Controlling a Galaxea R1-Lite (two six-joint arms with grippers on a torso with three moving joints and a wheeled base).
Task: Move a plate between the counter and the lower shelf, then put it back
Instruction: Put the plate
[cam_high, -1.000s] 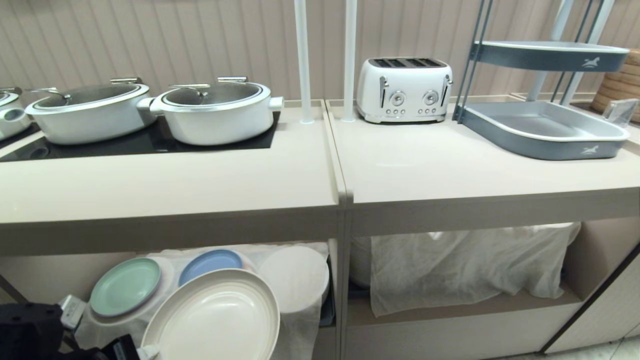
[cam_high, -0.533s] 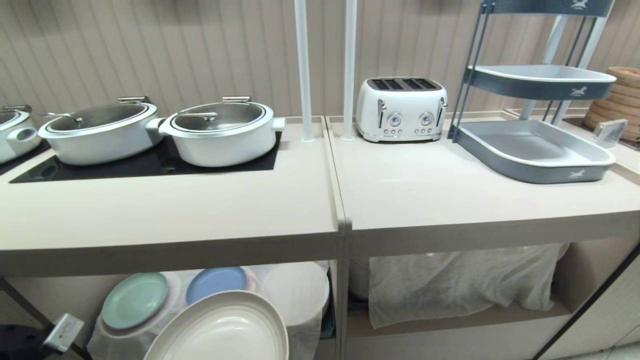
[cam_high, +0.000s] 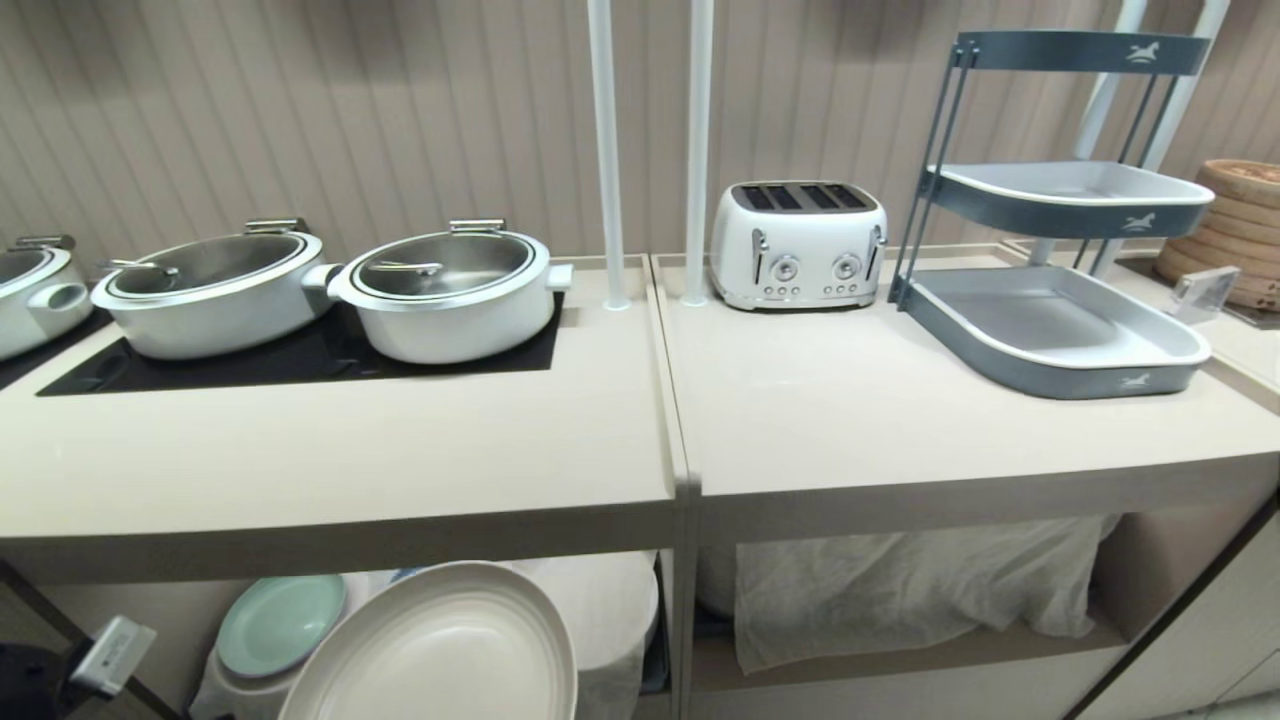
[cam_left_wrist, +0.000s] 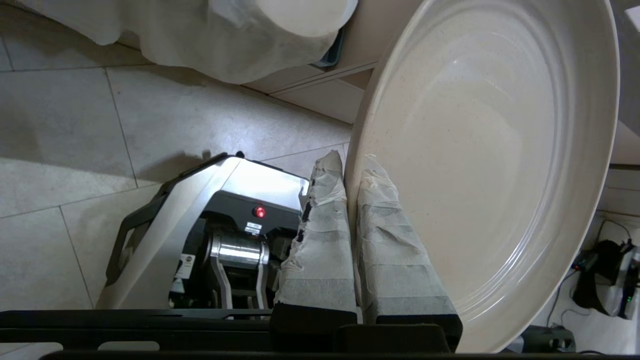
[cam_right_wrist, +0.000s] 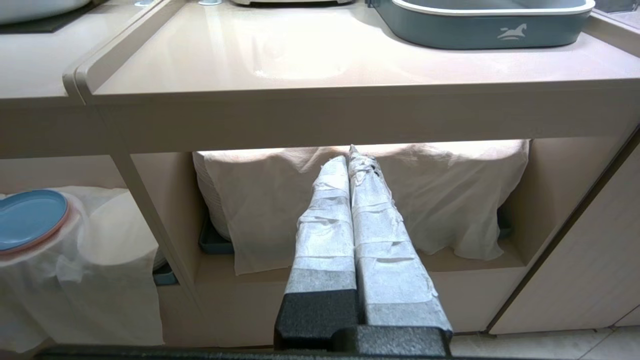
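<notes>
While the left tool (cam_left_wrist: 350, 165) grips the rim of the cream plate (cam_left_wrist: 490, 150) between its two taped fingers (cam_left_wrist: 320, 240), the plate hangs tilted in front of the lower shelf (cam_high: 900, 650), below the front edge of the tabletop (cam_high: 400, 450) and clear of it; the head view shows the plate (cam_high: 440, 650) overlapping the cloth-covered stacks (cam_high: 600, 610), with a mint-green plate (cam_high: 278, 625) just beside it on a covered stack. Seen from the left wrist, the robot base (cam_left_wrist: 200, 235) and tiled floor (cam_left_wrist: 75, 125) lie beneath the held plate. Right tool (cam_right_wrist: 350, 155): fingers pressed together, holding nothing, pointing toward the white cloth (cam_right_wrist: 425, 200) in the right compartment of the shelf; a blue plate (cam_right_wrist: 30, 217) rests on a covered stack in the left compartment. On the tabletop stand two white lidded pots (cam_high: 440, 290) on a black cooktop (cam_high: 250, 365), a white toaster (cam_high: 797, 243) and a grey-blue tiered tray rack (cam_high: 1050, 330)
</notes>
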